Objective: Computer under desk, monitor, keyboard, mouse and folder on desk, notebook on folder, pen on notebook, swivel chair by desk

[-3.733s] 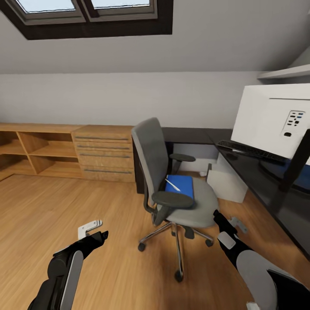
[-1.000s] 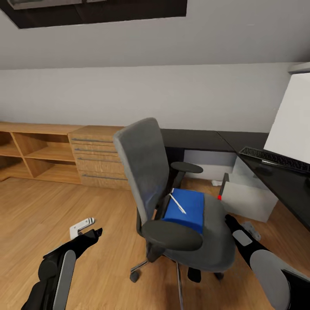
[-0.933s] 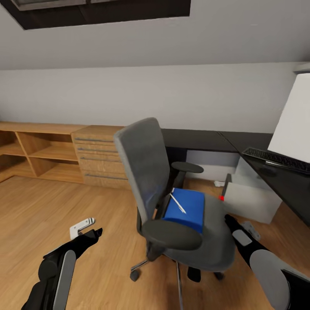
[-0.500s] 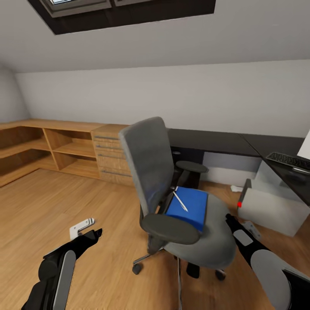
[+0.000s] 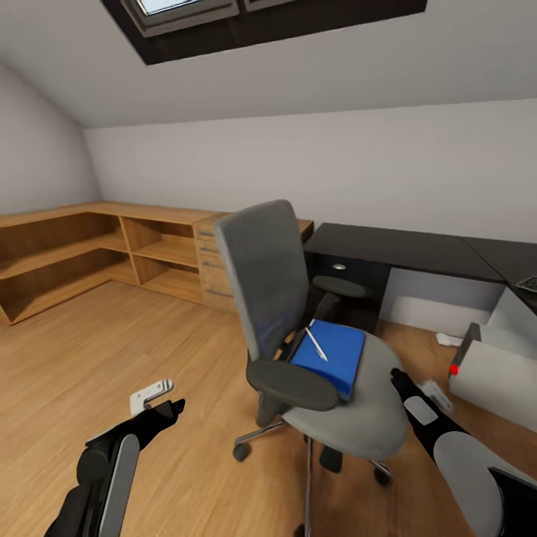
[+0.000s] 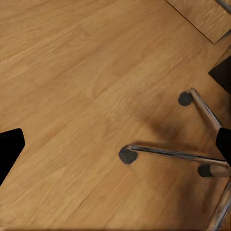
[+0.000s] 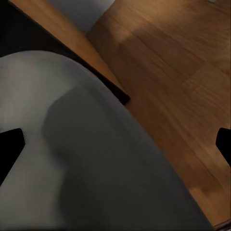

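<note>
We see the swivel chair [image 5: 313,328] standing on the wooden floor [image 5: 89,350] between our two arms, its tall grey back turned toward our left gripper [image 5: 153,395] and its seat edge just beside our right gripper [image 5: 429,394]. The blue folder [image 5: 332,354] lies flat on the seat, ahead of the right gripper and toward the left one, with a slim pen [image 5: 316,344] resting on top of it. Both grippers hold nothing; in each wrist view the dark fingertips [image 6: 9,149] sit at opposite edges, so the jaws stand spread apart. Under the left gripper we see the chair's chrome base and castors [image 6: 126,155] on the floor; under the right gripper, the grey seat [image 7: 72,159]. Beyond the chair runs the black desk [image 5: 403,250], and the light grey computer [image 5: 496,369] sits on the floor just past the right gripper.
</note>
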